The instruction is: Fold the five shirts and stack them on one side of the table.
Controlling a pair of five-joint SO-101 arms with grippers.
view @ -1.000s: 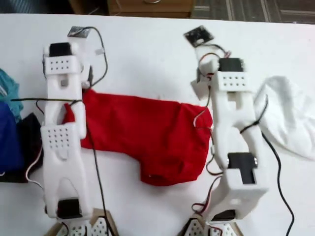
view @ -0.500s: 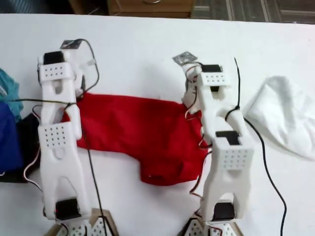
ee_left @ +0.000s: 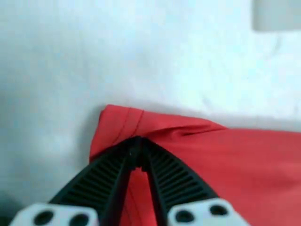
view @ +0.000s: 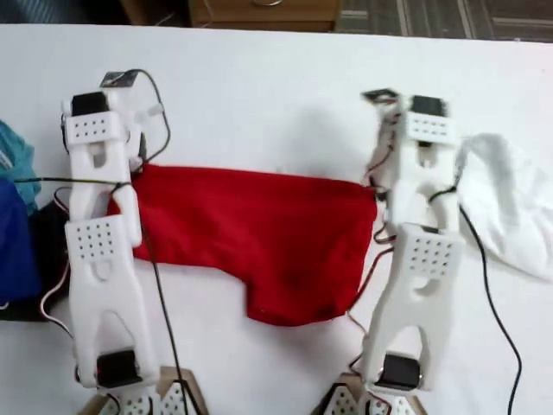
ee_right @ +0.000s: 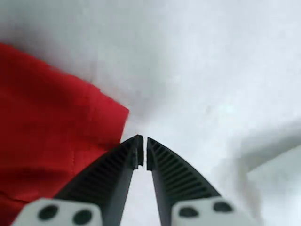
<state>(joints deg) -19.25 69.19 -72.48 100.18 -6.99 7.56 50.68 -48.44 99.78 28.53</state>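
A red shirt lies spread across the middle of the white table. My left gripper is shut on its left far corner, pinching a small fold of the red shirt; in the high view the left gripper sits at that corner. My right gripper is shut with its tips over bare table, just beside the corner of the red shirt. From above, the right gripper is at the shirt's right far corner. A white shirt lies crumpled to the right.
At the left edge lie a blue shirt, a teal shirt and a black shirt in a pile. Cables trail from both arms. The far half of the table is bare white.
The right arm swung from over the shirt's right part out to its right edge, and that edge now lies straighter and wider. The left arm shifted slightly nearer and to the left.
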